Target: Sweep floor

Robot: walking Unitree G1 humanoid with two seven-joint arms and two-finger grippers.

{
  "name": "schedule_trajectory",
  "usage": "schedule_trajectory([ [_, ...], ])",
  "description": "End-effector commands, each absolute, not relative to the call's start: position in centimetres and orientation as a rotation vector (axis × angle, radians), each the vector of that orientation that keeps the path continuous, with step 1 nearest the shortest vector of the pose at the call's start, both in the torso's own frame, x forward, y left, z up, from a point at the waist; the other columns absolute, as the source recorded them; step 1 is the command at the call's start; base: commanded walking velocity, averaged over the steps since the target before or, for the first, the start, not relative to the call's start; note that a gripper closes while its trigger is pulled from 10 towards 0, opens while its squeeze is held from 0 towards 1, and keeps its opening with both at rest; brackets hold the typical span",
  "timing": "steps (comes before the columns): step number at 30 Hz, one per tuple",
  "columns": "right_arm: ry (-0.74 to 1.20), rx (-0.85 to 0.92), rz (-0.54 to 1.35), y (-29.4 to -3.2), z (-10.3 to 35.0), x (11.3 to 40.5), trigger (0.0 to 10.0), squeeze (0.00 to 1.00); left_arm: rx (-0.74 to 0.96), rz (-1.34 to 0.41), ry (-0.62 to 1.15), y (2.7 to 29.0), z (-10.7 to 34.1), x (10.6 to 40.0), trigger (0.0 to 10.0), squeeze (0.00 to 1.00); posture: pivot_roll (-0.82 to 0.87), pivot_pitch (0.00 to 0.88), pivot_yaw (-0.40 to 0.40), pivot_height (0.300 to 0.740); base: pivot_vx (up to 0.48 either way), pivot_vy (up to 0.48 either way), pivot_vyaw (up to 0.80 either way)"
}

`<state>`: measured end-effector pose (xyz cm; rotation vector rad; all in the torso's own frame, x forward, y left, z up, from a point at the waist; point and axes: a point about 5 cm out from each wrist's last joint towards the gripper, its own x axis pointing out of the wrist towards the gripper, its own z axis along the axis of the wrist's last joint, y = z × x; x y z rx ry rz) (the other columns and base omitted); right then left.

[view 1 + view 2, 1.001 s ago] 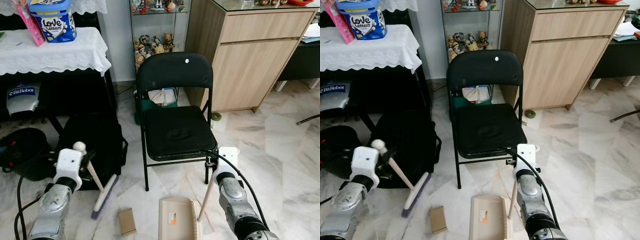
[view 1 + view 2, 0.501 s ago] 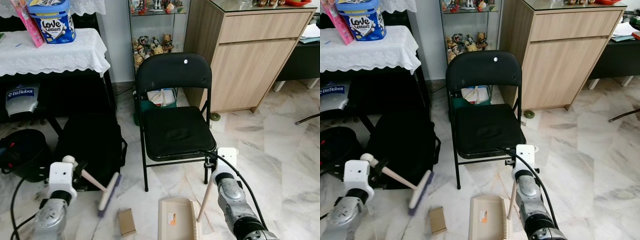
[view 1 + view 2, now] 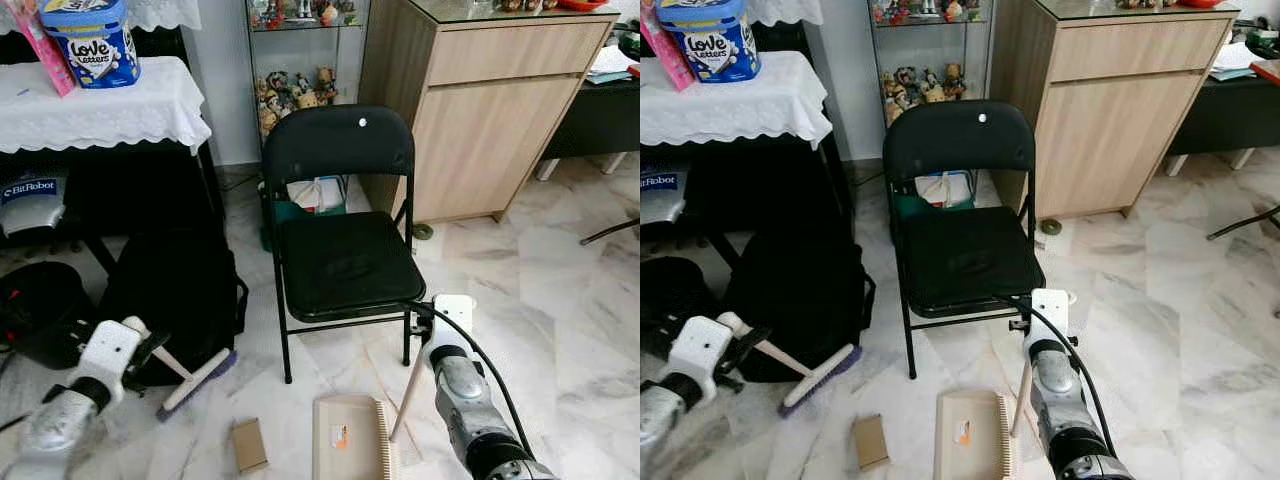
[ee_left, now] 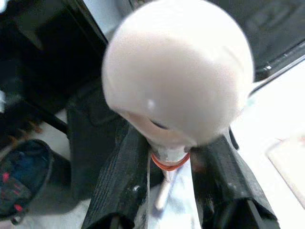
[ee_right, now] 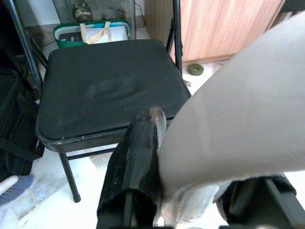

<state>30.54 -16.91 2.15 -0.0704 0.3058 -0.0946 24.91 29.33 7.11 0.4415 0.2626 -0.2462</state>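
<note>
The left gripper (image 4: pixel 167 181), jaws clenched on the pale-handled hand brush (image 3: pixel 190 375), rests its bristles on the marble floor (image 3: pixel 560 290) beside a black bag (image 3: pixel 180 290). A small brown cardboard box (image 3: pixel 247 444) lies between brush and beige plastic dustpan (image 3: pixel 347 439), whose handle the right gripper (image 5: pixel 190 191) grasps.

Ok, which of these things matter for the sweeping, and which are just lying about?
For the job:
brush, in left end effector
dustpan, handle in right end effector
brown scrap on the floor

Lying about:
black chair
black bag
wooden cabinet
blue tub
</note>
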Motion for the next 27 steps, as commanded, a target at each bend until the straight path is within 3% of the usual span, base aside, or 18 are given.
schedule_trajectory([
  [1,0.342,-0.087,-0.098,-17.2,1.6,30.2,10.0,0.0,0.47,-0.24,0.314,30.5,7.6,25.0,10.0,0.0,-0.06,0.077,-0.021,0.74,0.0,0.0,0.0],
  [6,0.346,-0.085,-0.097,-17.1,1.5,30.2,10.0,0.0,0.404,-0.224,0.254,30.8,9.7,26.2,10.0,0.0,-0.06,0.077,-0.021,0.74,0.0,0.0,0.0],
  [11,0.339,-0.08,-0.106,-17.2,1.7,30.3,10.0,0.0,0.25,-0.036,0.094,30.5,10.9,27.3,10.0,0.0,-0.04,0.076,-0.019,0.74,0.0,0.0,0.0],
  [13,0.334,-0.074,-0.107,-17.1,1.7,30.3,10.0,0.0,0.174,0.005,0.089,29.0,9.4,26.9,10.0,0.0,-0.05,0.075,-0.019,0.74,0.0,0.0,0.0],
  [16,0.331,-0.074,-0.105,-16.9,1.8,30.4,10.0,0.0,0.147,-0.005,0.094,28.0,8.7,26.8,10.0,0.0,-0.05,0.075,-0.019,0.74,0.0,0.0,0.0],
  [18,0.338,-0.074,-0.093,-16.5,1.5,30.2,10.0,0.0,0.119,-0.029,0.093,25.3,7.5,26.4,10.0,0.0,-0.05,0.073,-0.021,0.74,0.0,0.0,0.0],
  [27,0.343,-0.071,-0.096,-16.5,1.3,30.1,10.0,0.0,0.179,0.082,0.063,26.2,7.7,26.1,10.0,0.0,-0.05,0.071,-0.017,0.74,0.0,0.0,0.0],
])
